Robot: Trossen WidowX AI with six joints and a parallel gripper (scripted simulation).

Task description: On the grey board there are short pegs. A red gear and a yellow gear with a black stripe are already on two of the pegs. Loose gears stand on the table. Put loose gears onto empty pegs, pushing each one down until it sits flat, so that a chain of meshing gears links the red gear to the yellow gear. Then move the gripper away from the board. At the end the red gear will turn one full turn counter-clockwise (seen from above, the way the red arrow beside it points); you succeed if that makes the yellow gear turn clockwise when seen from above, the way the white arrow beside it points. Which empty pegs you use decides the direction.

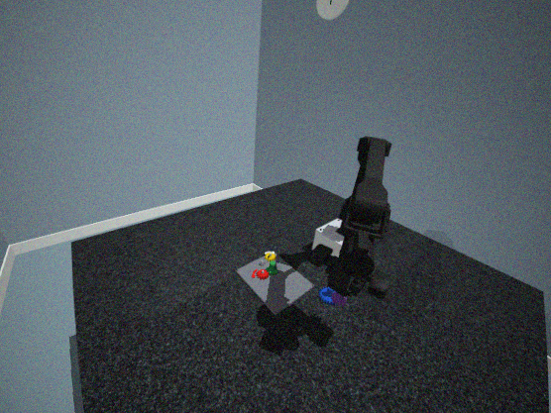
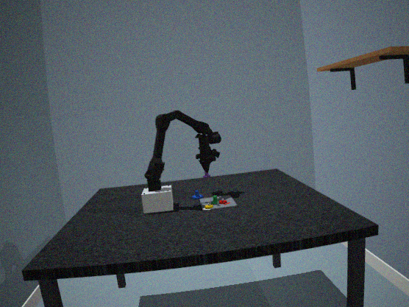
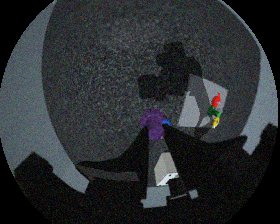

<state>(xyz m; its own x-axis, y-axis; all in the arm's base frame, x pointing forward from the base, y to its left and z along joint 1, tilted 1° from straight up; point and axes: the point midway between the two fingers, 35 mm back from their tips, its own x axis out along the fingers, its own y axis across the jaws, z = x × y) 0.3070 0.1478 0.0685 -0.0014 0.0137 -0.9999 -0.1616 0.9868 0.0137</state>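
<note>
My gripper is shut on the purple gear and holds it above the table. The blue gear stands on the table beside the grey board, partly hidden in the wrist view. On the board, the green gear with its tall hub stands between the red gear and the yellow gear. Empty pegs are too small to tell clearly.
The white robot base box stands on the dark table. The arm's shadow crosses the board and the table beside it.
</note>
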